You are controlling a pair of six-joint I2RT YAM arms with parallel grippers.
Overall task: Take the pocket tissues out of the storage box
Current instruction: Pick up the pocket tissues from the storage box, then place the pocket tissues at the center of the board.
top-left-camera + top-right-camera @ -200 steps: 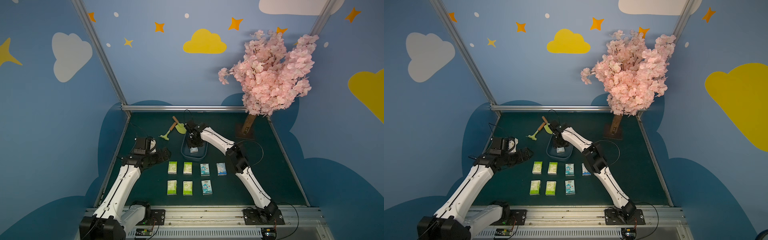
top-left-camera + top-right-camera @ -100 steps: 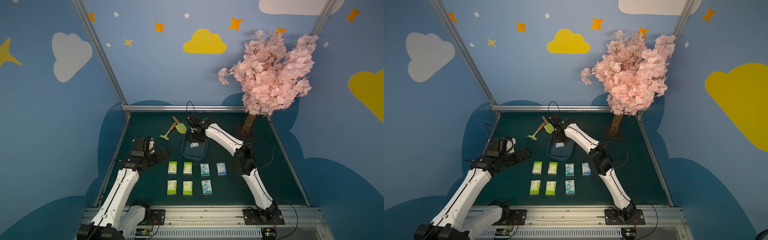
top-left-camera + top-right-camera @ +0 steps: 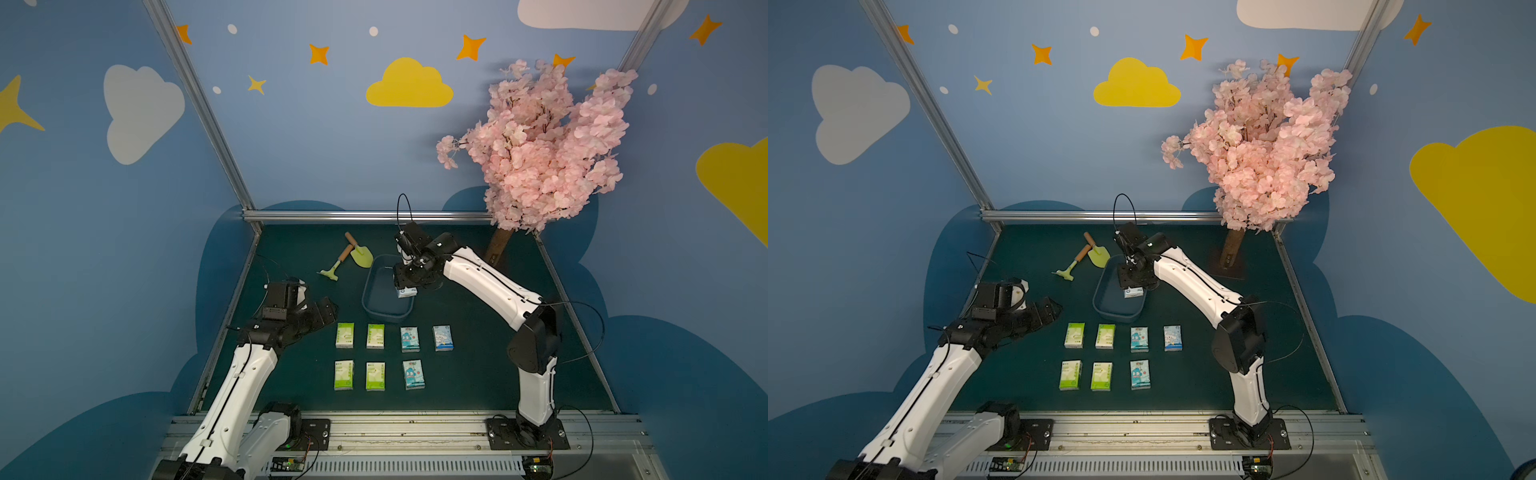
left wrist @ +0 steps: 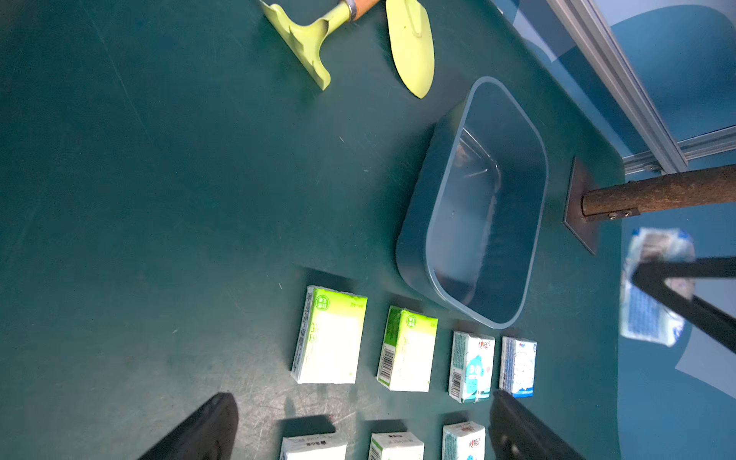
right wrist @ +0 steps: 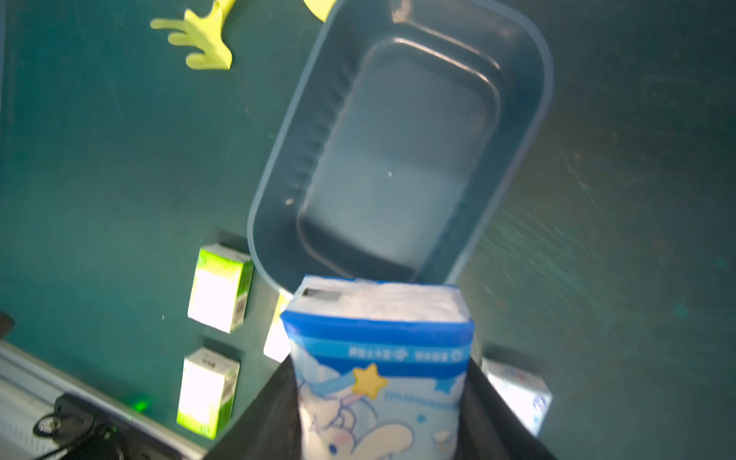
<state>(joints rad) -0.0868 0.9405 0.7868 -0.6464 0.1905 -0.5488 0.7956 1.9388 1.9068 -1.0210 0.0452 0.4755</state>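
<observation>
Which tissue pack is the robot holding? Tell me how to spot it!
Find the pink tree at the back. Near it, the right hand hangs by the blue tub, pinching one packet. It is light blue with a yellow star, the only packet off the table.

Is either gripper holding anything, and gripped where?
Right gripper holds a light blue tissue packet by its two long sides, one short end sticking out. Left gripper is open, holding nothing.

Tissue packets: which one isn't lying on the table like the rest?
The light blue cartoon packet, clamped in the right gripper, in the air near the storage box. The other seven packets lie flat in two rows on the table.
</observation>
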